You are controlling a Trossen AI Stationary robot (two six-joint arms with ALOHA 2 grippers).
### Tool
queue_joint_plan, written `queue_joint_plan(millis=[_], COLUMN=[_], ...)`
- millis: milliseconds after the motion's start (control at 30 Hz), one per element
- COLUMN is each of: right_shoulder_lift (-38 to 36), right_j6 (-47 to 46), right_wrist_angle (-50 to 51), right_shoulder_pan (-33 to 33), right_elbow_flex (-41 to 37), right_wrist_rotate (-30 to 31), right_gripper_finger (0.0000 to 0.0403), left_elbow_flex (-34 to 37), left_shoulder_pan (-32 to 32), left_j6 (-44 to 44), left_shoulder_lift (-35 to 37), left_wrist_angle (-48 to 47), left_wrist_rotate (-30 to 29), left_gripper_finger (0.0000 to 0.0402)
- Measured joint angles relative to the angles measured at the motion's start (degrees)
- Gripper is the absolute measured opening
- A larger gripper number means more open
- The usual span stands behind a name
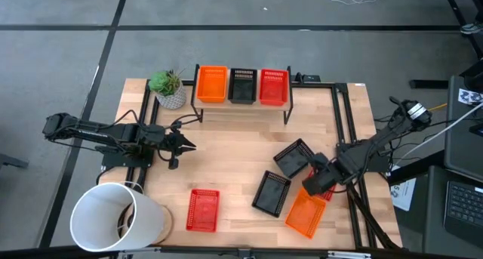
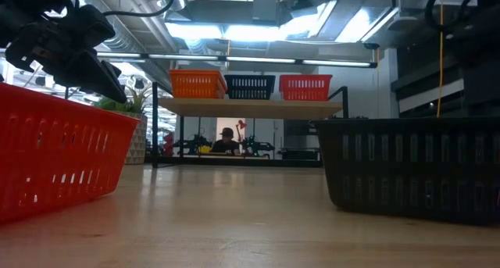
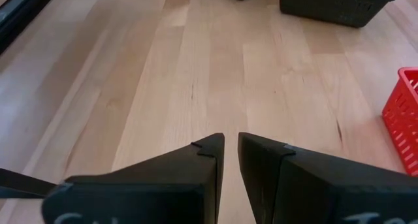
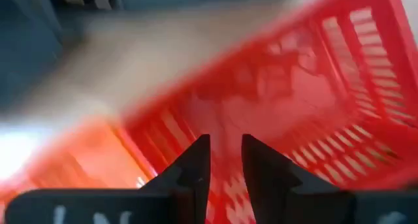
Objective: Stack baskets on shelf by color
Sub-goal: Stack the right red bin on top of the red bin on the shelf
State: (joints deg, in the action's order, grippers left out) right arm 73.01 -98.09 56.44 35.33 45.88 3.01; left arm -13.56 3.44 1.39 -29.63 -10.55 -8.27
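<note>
Already the shelf [image 1: 241, 108] carries one orange, one black and one red basket in a row. On the surface [image 1: 234, 157] lie two red baskets [image 1: 202, 210], two black baskets [image 1: 283, 176] and an orange basket [image 1: 305, 213]. The right pincer [image 1: 317, 180], fingers partly open and pinching nothing I can make out, hangs over a red basket [image 4: 261, 119] partly tucked beside that orange one; grabbing there could drag both. The left pincer [image 1: 183, 144], nearly closed and empty, waits over bare wood.

Orange [image 1: 211, 84], black [image 1: 242, 85] and red baskets [image 1: 274, 86] line the shelf [image 1: 241, 108]; five others lie scattered below.
</note>
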Motion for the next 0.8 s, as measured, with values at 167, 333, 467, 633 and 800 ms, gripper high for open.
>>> queue_joint_plan(millis=[167,333,467,633,800], right_shoulder_lift=[0.00,0.00,0.31,3.06,6.94], right_j6=[-7.01,-8.19,-8.23,-8.13,-3.49], right_wrist_angle=[-6.32,-6.21,-4.89,-0.29,1.21], right_shoulder_pan=[-0.56,-0.74,-0.74,-2.20,-6.60], right_elbow_flex=[-1.50,-2.11,-2.11,-2.11,-2.11], right_wrist_rotate=[3.89,3.94,0.68,3.86,4.87], right_gripper_finger=[0.0087,0.0087,0.0087,0.0087,0.0087], left_elbow_flex=[0.00,0.00,0.00,0.00,0.00], left_shoulder_pan=[0.00,0.00,0.00,0.00,0.00], left_j6=[0.03,0.02,0.02,0.00,0.00], left_shoulder_lift=[0.00,0.00,0.00,0.00,0.00], left_wrist_angle=[0.00,-0.04,-0.09,-0.11,-0.10], left_wrist_rotate=[0.00,0.00,0.00,0.00,0.00], left_gripper_finger=[0.0038,0.0038,0.0037,0.0037,0.0037])
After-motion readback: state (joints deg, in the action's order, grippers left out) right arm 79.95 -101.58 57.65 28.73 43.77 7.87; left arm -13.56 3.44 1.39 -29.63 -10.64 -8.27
